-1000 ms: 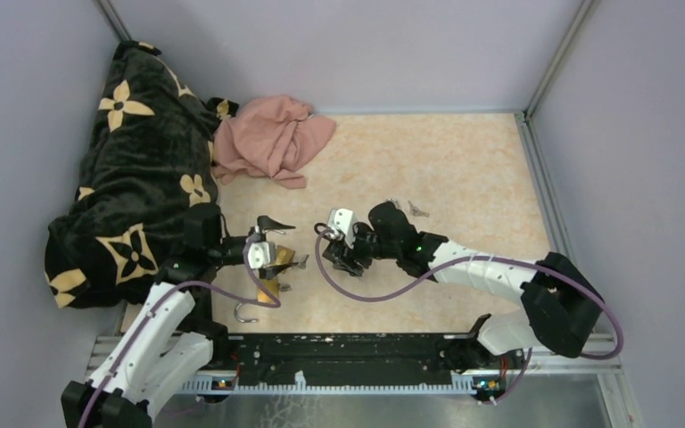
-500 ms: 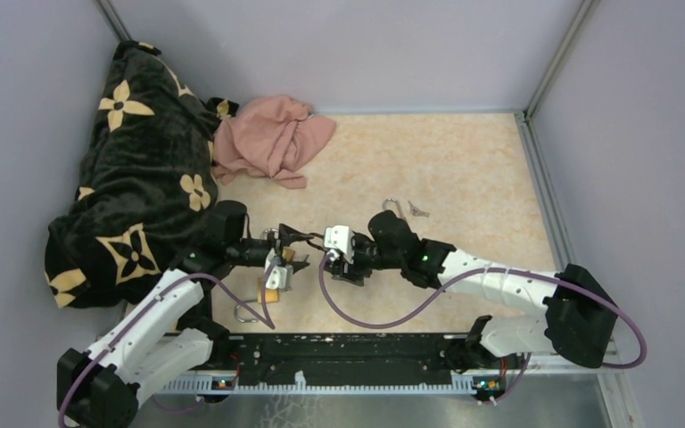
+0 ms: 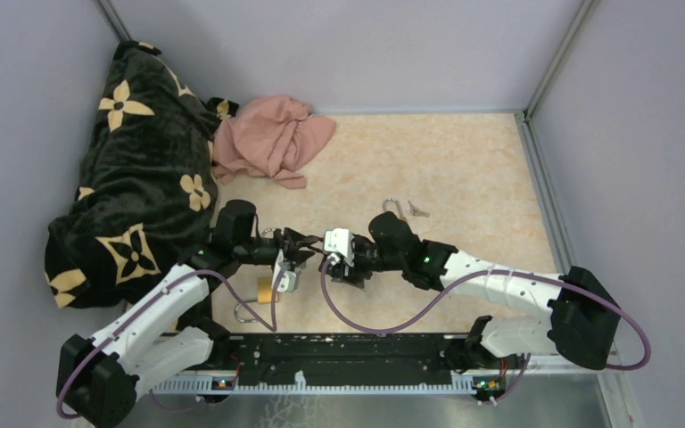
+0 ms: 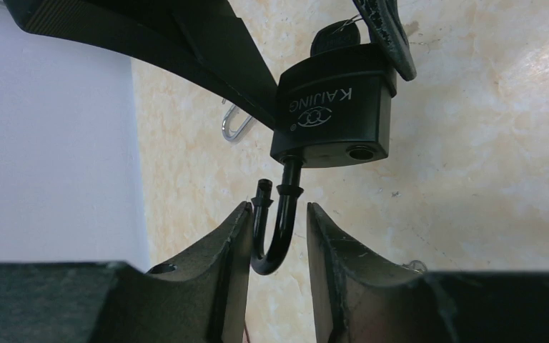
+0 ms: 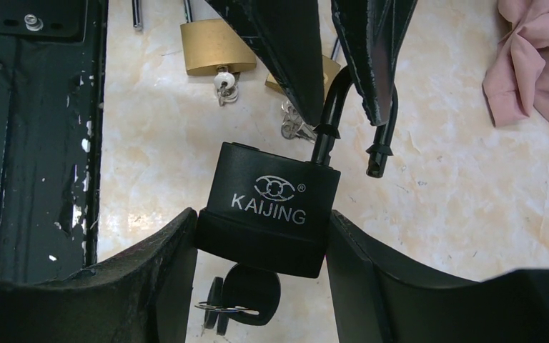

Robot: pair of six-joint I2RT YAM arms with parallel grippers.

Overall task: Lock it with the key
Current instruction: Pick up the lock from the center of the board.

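Observation:
My right gripper [image 5: 261, 218] is shut on the body of a black padlock [image 5: 271, 207] marked KAIJING. A black-headed key [image 5: 254, 289] sits in the keyhole on its underside, on a ring with other keys. The black shackle [image 5: 329, 121] is open, its free end out of the body. In the left wrist view the padlock [image 4: 332, 107] hangs ahead with its shackle [image 4: 275, 236] between my left gripper's [image 4: 279, 214] jaws. One finger touches the shackle and the other stands a little off it. Both grippers meet near the table's front [image 3: 310, 250].
A brass padlock [image 3: 266, 287] with keys and an open silver shackle [image 3: 246, 314] lies under the left arm. More keys [image 3: 410, 209] lie behind the right arm. A pink cloth [image 3: 272, 138] and a black flowered blanket [image 3: 134, 169] fill the back left.
My left gripper has swung right to the held padlock and its jaws have narrowed round the shackle. The right gripper has shifted slightly toward the table's front, still holding the padlock.

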